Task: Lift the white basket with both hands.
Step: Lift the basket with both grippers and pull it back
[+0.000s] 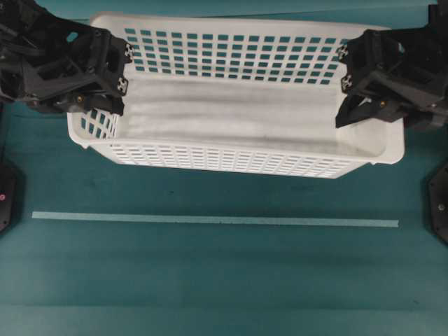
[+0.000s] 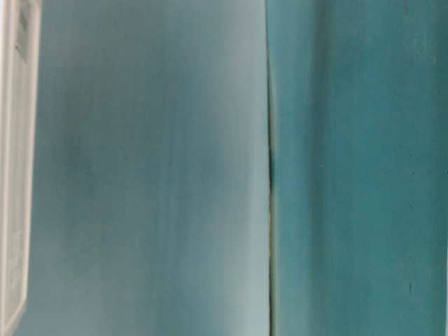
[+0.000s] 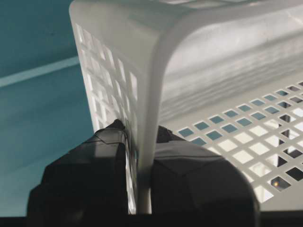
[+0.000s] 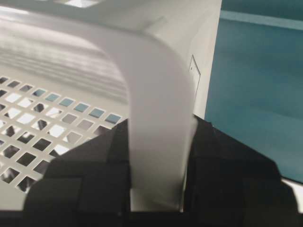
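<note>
The white basket (image 1: 238, 112) is a long rectangular tub with a rolled rim, a solid pale floor and walls cut by rows of small rectangular slots. It is held up crosswise over the far side of the teal desk (image 1: 210, 280), beyond a pale tape line (image 1: 210, 220). The left gripper (image 3: 139, 189) is clenched on the rim of one short end, one finger on each side of the wall. The right gripper (image 4: 158, 189) clamps the opposite end's rim likewise.
</note>
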Motion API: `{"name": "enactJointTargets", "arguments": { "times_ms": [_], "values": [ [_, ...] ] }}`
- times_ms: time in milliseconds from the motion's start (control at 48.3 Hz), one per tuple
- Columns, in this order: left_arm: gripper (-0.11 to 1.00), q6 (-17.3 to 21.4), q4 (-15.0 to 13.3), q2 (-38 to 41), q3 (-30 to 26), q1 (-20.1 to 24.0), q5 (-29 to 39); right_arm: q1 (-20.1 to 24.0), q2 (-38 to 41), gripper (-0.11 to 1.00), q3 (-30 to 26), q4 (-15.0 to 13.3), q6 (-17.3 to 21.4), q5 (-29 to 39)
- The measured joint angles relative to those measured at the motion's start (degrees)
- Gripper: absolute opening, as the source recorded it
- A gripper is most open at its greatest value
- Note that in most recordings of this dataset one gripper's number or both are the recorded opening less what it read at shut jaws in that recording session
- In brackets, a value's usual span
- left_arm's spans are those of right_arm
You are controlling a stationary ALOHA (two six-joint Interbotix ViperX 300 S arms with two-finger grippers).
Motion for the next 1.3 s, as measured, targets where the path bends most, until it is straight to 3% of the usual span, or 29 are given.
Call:
{"name": "enactJointTargets", "arguments": {
  "times_ms": [683, 870, 1305],
  "values": [
    [0.01, 0.1, 0.1, 3.8, -12.0, -1.4, 6.2, 0.0, 6.1, 0.21, -17.5, 0.6, -1.2, 12.5],
    [0.01, 0.0, 0.1, 5.2, -12.2, -1.9, 6.5, 0.0, 6.9, 0.21, -18.2, 0.6, -4.2, 15.9],
    [0.01, 0.0, 0.1, 5.3, -12.3, -2.1, 10.5, -0.3, 7.6, 0.21, -18.1, 0.8, -4.8, 15.7]
  ]
}}
